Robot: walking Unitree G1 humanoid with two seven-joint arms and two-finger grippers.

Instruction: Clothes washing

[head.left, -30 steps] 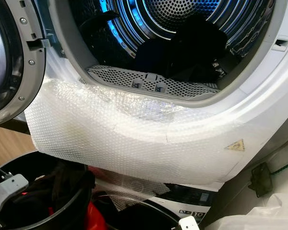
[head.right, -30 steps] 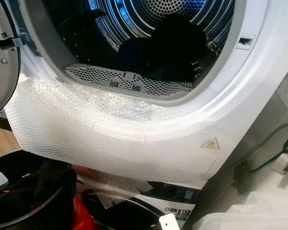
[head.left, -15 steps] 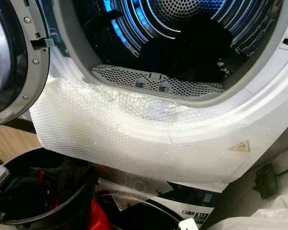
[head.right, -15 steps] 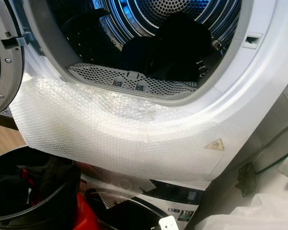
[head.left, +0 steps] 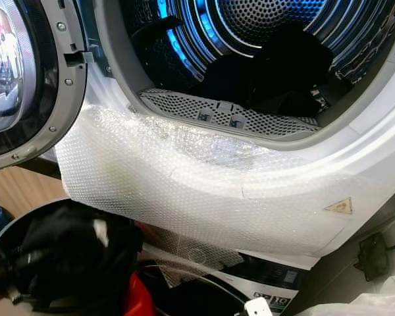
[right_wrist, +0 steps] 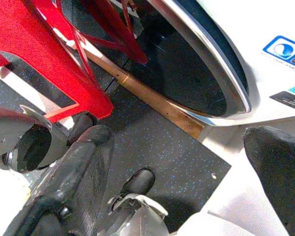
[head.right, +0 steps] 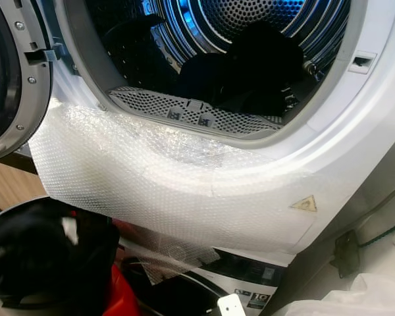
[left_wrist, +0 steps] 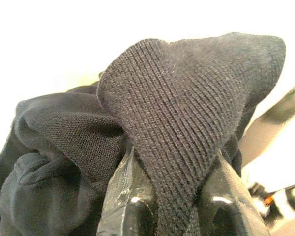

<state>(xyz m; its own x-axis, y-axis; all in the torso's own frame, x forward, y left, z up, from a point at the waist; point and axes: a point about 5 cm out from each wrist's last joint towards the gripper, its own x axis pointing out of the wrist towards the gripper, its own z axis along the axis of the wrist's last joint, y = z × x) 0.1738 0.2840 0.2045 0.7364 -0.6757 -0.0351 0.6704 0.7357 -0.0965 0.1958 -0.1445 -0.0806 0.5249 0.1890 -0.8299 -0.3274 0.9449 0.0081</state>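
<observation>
**Laundry load: partway there, one dark piece in the grip**

While the drum is lit blue and its door is swung open, a dark knitted garment is seen pinched between the two black fingers of the left gripper, so that one is clamped on cloth, no gap showing. More dark fabric is bunched just behind and below the pinch point, and it looks to be hanging over the black basket, well below the drum opening.

Some dark clothes are already lying inside the drum, so part of the load is judged done. More seems left in the basket, with the held piece not yet up at the opening.

The right gripper is held wide apart with nothing between its fingers, down low by a red frame and the round door of a lower machine.

Bubble wrap is draped over the sill beneath the opening, which could snag a dragged sleeve.
</observation>
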